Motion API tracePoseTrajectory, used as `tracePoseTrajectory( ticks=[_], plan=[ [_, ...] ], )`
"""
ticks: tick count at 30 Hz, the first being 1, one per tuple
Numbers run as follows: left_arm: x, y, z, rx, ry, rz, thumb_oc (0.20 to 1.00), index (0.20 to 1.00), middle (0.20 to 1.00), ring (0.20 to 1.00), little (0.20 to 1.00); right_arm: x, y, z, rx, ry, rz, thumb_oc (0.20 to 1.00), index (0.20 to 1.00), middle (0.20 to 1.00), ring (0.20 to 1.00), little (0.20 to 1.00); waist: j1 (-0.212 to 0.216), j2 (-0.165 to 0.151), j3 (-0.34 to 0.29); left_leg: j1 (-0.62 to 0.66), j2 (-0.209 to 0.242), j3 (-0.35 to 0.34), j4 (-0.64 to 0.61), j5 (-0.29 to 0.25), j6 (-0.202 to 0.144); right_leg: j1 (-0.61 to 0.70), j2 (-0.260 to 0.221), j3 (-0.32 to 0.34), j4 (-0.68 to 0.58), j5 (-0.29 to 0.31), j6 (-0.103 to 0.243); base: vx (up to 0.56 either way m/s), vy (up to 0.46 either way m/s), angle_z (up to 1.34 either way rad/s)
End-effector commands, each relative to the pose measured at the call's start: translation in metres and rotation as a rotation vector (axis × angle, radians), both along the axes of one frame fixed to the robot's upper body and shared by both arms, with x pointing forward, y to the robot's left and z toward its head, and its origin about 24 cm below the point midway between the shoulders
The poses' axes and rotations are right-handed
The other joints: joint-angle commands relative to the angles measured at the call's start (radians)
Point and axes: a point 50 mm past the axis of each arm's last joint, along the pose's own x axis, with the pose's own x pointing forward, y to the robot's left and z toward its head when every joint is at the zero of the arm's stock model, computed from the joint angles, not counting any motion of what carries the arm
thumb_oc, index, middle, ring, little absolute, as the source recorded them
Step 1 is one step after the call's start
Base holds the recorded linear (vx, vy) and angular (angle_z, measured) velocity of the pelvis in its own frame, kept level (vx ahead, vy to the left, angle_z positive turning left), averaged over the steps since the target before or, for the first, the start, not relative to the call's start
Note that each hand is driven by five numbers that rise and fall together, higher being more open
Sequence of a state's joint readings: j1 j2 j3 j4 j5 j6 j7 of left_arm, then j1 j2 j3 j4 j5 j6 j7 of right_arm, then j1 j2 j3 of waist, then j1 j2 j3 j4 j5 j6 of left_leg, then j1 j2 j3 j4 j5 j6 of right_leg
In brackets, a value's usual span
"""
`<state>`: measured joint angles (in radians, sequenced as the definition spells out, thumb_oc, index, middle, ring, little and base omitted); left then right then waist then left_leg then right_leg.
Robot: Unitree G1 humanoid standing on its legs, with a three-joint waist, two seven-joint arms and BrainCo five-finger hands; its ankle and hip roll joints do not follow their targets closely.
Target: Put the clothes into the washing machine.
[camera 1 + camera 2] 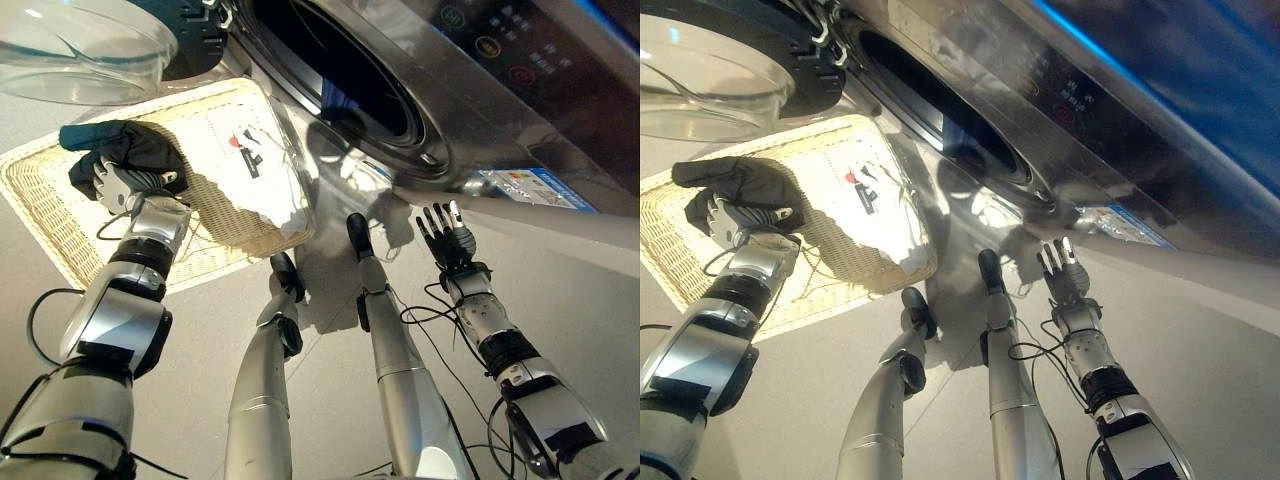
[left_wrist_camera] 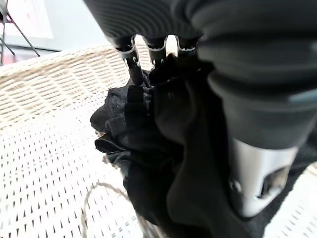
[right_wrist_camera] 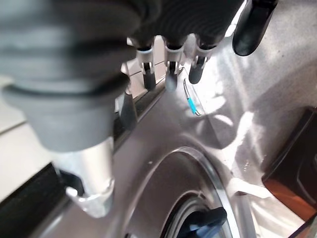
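Left hand (image 2: 163,94): reaching down into the wicker basket (image 1: 40,215), its fingers curling into and pinching a bunched dark garment (image 1: 135,150).
Dark garment: lying crumpled at the basket's far left end, partly under the hand that is gripping it.
White garment (image 1: 255,165): lying flat in the basket just beside the dark one, toward the machine, with a small red and black printed motif that is too small to read.
Right hand (image 1: 445,235): hanging in the air below the machine's front, touching nothing, fingers straight and spread.
Washing machine (image 1: 470,110): standing silver and front-loading, its round drum opening (image 1: 340,65) gaping dark, with something blue showing just inside.
Door (image 1: 85,45): swinging fully open, its clear glass bowl sitting above the basket.
Progress: judging from this, the task is at an early stage; one piece is being gripped, but both pieces are lying in the basket and both remain to be loaded.
Writing: control panel symbols and a blue sticker (image 1: 530,185) on the front are showing, but nothing is legible.
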<state>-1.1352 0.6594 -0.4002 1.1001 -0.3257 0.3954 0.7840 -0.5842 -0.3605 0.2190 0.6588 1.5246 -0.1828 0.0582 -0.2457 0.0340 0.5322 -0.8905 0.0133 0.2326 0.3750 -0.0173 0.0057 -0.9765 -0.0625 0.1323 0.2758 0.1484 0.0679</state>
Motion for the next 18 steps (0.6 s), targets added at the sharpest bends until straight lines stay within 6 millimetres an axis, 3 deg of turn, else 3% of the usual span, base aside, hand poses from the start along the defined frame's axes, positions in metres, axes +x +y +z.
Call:
tracePoseTrajectory(
  ticks=[1,7,10,12,15,17,18],
  plan=[
    [-0.02,0.041,0.009,0.062,0.071,0.127,0.2,0.2,0.2,0.2,0.2,-0.007,0.005,0.006,-0.024,-0.068,0.055,1.0,1.0,1.0,1.0,1.0,-0.01,-0.073,-0.012,0.015,-0.06,-0.007,0.124,-0.137,-0.027,-0.009,0.035,-0.085,-0.025,-0.006,0.008,-0.03,0.049,-0.05],
    [-0.016,0.035,0.033,0.143,-0.005,0.122,0.2,0.2,0.2,0.2,0.2,-0.016,0.02,0.002,-0.071,-0.088,0.134,1.0,1.0,1.0,1.0,1.0,-0.022,-0.096,-0.012,-0.002,-0.061,-0.021,0.122,-0.138,-0.023,-0.026,0.052,-0.074,-0.023,0.001,0.006,-0.03,0.023,-0.06],
    [-0.012,0.027,0.05,0.221,-0.043,0.109,0.2,0.2,0.2,0.2,0.2,-0.02,0.03,0.005,-0.215,-0.139,0.164,1.0,1.0,1.0,1.0,1.0,-0.019,-0.104,-0.012,0.0,-0.066,-0.04,0.1,-0.122,-0.022,-0.025,0.066,-0.066,-0.024,0.003,0.003,-0.04,-0.02,0.0],
    [-0.01,0.02,0.06,0.254,-0.094,0.08,0.2,0.2,0.2,0.2,0.2,-0.022,0.037,0.017,-0.424,-0.205,0.166,1.0,1.0,1.0,1.0,1.0,-0.008,-0.106,-0.012,0.012,-0.07,-0.055,0.074,-0.104,-0.022,-0.014,0.077,-0.065,-0.024,0.0,0.001,-0.05,-0.073,0.02],
    [-0.007,0.011,0.068,0.264,-0.167,0.018,0.2,0.2,0.2,0.2,0.2,-0.023,0.046,0.031,-0.624,-0.28,0.167,1.0,1.0,1.0,1.0,1.0,0.009,-0.106,-0.012,0.031,-0.07,-0.07,0.039,-0.079,-0.025,0.004,0.086,-0.075,-0.027,-0.007,-0.001,-0.05,-0.11,0.08],
    [-0.006,0.007,0.07,0.262,-0.194,-0.01,0.2,0.2,0.2,0.2,0.2,-0.023,0.049,0.036,-0.665,-0.304,0.166,1.0,1.0,1.0,1.0,1.0,0.017,-0.105,-0.012,0.039,-0.07,-0.076,0.025,-0.068,-0.027,0.013,0.088,-0.08,-0.028,-0.011,-0.003,-0.06,-0.148,0.12],
    [-0.003,-0.001,0.071,0.236,-0.242,-0.09,0.2,0.2,0.2,0.2,0.2,-0.022,0.054,0.046,-0.74,-0.342,0.17,1.0,1.0,1.0,1.0,1.0,0.039,-0.1,-0.012,0.062,-0.072,-0.095,-0.007,-0.047,-0.032,0.036,0.095,-0.091,-0.027,-0.024,-0.005,-0.06,-0.183,0.14]
  ],
)
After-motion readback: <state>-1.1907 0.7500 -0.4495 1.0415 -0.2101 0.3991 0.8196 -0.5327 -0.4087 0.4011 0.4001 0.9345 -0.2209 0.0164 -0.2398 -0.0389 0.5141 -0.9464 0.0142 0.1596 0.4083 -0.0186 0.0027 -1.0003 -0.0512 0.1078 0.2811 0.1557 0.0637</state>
